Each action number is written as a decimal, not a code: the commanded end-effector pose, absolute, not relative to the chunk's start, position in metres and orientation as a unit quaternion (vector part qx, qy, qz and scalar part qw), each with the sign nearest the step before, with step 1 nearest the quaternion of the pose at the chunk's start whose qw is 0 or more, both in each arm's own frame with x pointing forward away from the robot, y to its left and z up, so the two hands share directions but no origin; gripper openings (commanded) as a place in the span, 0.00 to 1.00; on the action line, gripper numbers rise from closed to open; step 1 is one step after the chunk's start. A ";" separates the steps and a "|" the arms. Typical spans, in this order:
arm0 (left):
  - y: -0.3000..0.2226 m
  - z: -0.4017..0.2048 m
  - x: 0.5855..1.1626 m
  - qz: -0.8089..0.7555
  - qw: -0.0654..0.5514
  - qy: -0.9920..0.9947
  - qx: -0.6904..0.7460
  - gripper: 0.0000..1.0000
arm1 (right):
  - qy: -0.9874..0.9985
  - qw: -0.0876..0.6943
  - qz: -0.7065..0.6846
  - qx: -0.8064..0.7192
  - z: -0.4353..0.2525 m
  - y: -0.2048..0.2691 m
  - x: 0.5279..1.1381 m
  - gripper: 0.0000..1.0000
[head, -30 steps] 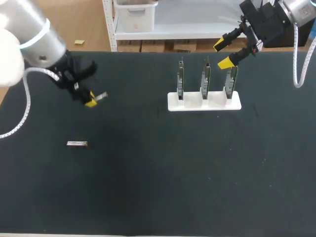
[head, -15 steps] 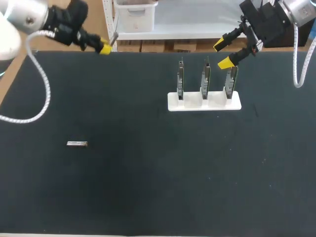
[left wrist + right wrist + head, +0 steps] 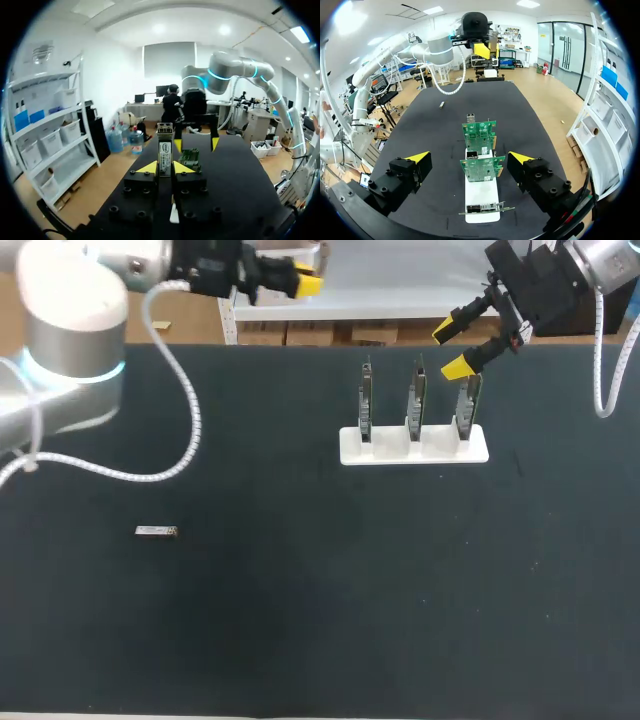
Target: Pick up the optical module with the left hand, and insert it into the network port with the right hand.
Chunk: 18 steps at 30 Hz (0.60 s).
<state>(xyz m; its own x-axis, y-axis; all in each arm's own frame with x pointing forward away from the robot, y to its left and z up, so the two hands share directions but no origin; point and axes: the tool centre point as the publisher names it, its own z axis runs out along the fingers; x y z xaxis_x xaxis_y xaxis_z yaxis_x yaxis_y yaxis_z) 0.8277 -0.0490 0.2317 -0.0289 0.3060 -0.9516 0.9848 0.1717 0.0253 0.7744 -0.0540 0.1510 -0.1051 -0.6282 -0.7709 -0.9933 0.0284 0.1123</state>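
My left gripper (image 3: 165,168) grips the optical module (image 3: 165,148), its long axis standing up across my fingers, high above the desk's (image 3: 300,590) far side. My right gripper (image 3: 452,350) gapes wide, much nearer the network cards (image 3: 413,400), well apart from the module. The module's white label seems too fine to read.

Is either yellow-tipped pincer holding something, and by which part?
The left pincer grips an optical module by one end, with the rest standing up across its fingers. The right pincer is open and holds nothing.
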 end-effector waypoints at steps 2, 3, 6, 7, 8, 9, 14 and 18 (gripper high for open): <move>-0.085 0.224 0.827 -0.428 0.497 0.533 0.534 0.00 | 0.664 0.273 0.334 -0.611 0.151 -0.054 0.773 1.00; -0.090 0.225 0.825 -0.435 0.497 0.528 0.533 0.00 | 0.664 0.273 0.334 -0.611 0.151 -0.054 0.773 1.00; -0.104 0.227 0.817 -0.453 0.501 0.513 0.530 0.00 | 0.664 0.273 0.334 -0.611 0.151 -0.054 0.773 1.00; -0.108 0.228 0.815 -0.455 0.501 0.510 0.531 0.00 | 0.664 0.273 0.334 -0.611 0.151 -0.054 0.773 1.00; -0.112 0.229 0.812 -0.453 0.504 0.508 0.533 0.00 | 0.664 0.273 0.334 -0.611 0.151 -0.054 0.773 1.00; -0.117 0.229 0.810 -0.449 0.505 0.505 0.537 0.00 | 0.664 0.273 0.334 -0.611 0.151 -0.054 0.773 1.00; -0.130 0.231 0.803 -0.465 0.507 0.497 0.530 0.00 | 0.664 0.273 0.334 -0.611 0.151 -0.054 0.773 1.00; -0.139 0.229 0.800 -0.474 0.507 0.499 0.518 0.00 | 0.664 0.273 0.334 -0.611 0.151 -0.054 0.773 1.00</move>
<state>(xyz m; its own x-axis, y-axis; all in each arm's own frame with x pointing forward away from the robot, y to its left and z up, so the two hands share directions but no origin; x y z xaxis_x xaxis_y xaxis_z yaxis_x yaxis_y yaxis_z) 0.8018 -0.1331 0.2324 0.0503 0.0471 -0.9976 0.9987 0.0017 0.0504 0.7744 -0.0541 0.1510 -0.1051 -0.6282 -0.7709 -0.9933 0.0284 0.1123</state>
